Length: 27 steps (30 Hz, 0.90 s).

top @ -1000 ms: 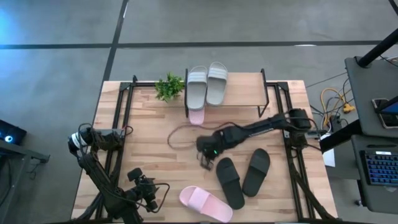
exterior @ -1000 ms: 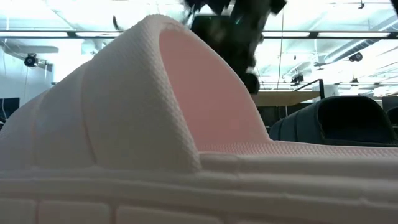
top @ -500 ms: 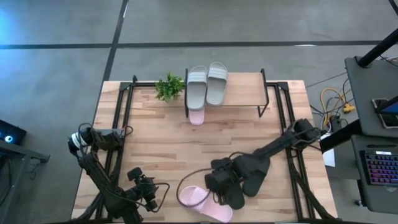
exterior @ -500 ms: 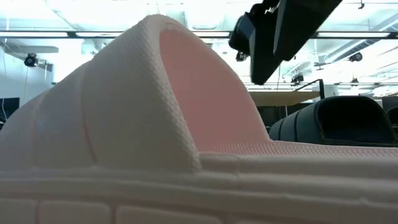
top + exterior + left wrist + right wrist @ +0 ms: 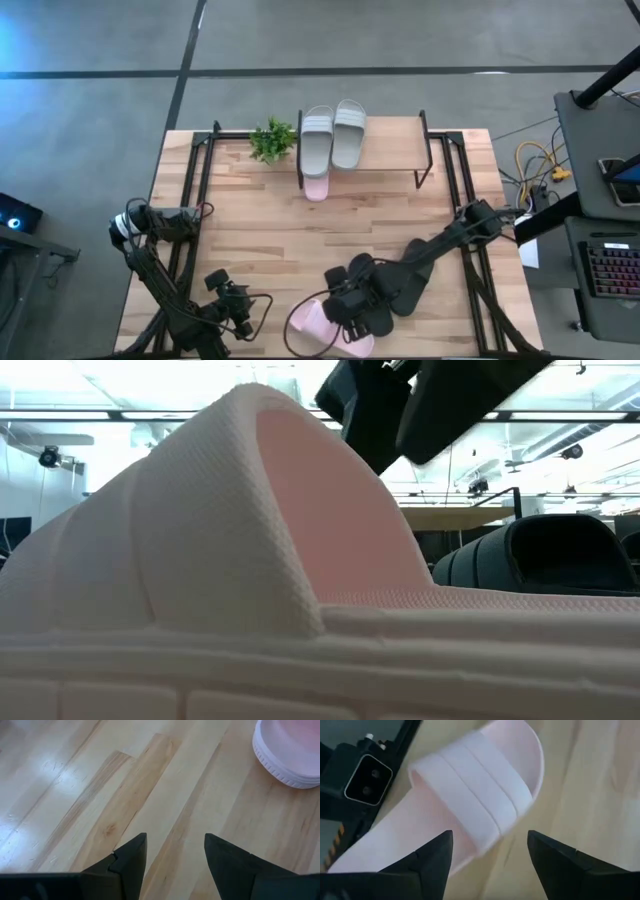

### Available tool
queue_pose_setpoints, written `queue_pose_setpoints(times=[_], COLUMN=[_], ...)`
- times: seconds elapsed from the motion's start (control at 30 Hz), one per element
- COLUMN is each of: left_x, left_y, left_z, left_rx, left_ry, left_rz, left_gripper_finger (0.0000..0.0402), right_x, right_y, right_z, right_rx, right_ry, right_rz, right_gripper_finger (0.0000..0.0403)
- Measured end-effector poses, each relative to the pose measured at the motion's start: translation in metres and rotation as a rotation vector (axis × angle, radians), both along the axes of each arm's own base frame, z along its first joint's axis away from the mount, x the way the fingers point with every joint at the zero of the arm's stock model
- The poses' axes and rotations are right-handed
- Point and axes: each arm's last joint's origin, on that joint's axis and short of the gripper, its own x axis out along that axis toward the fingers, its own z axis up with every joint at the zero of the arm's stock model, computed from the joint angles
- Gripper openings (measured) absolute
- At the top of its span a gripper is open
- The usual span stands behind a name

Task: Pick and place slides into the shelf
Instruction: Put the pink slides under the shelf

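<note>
A pink slide (image 5: pixel 470 805) lies strap up at the table's near edge; it fills the low view (image 5: pixel 200 560). My right gripper (image 5: pixel 490 855) hovers open just above it (image 5: pixel 335 305), with a finger on either side of the strap's line and touching nothing. The shelf (image 5: pixel 400 135) stands at the far edge. A grey-green pair (image 5: pixel 333 135) rests on its top board. Another pink slide (image 5: pixel 315 187) pokes out from under it. My left gripper (image 5: pixel 175 855) waits open over bare wood at the near left.
Two black slides (image 5: pixel 378 322) lie on the table right of the pink one, partly under my right arm. A small green plant (image 5: pixel 272 140) stands left of the shelf. A black camera box (image 5: pixel 367 775) sits at the near edge beside the pink slide.
My right gripper has swung from the table's middle toward the near edge. It has passed over the black slides and arrived above the pink slide. No slide has moved.
</note>
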Motion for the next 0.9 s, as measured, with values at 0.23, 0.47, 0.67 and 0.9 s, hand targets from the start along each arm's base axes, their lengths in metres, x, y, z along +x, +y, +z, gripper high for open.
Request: queue_pose_setpoints(times=[0.23,0.47,0.67,0.9], left_x=[0.0,0.0,-0.001,-0.001], left_y=[0.0,0.0,0.0,0.0], left_z=[0.0,0.0,-0.001,-0.001], left_rx=[0.0,0.002,-0.011,-0.019], left_ry=[0.0,0.002,0.029,0.046], left_rz=[0.0,0.0,0.003,0.004], left_gripper_finger=[0.0184,0.0184,0.0184,0.0184], right_x=[0.001,0.01,0.017,0.026], right_y=[0.008,0.012,0.009,-0.009], right_z=[-0.01,-0.03,-0.033,-0.029], right_rx=[-0.015,-0.08,-0.141,-0.068], right_ry=[-0.011,-0.056,-0.093,-0.074], right_rz=[0.066,0.073,-0.054,-0.235], right_gripper_finger=[0.0249,0.0242,0.0211,0.0085])
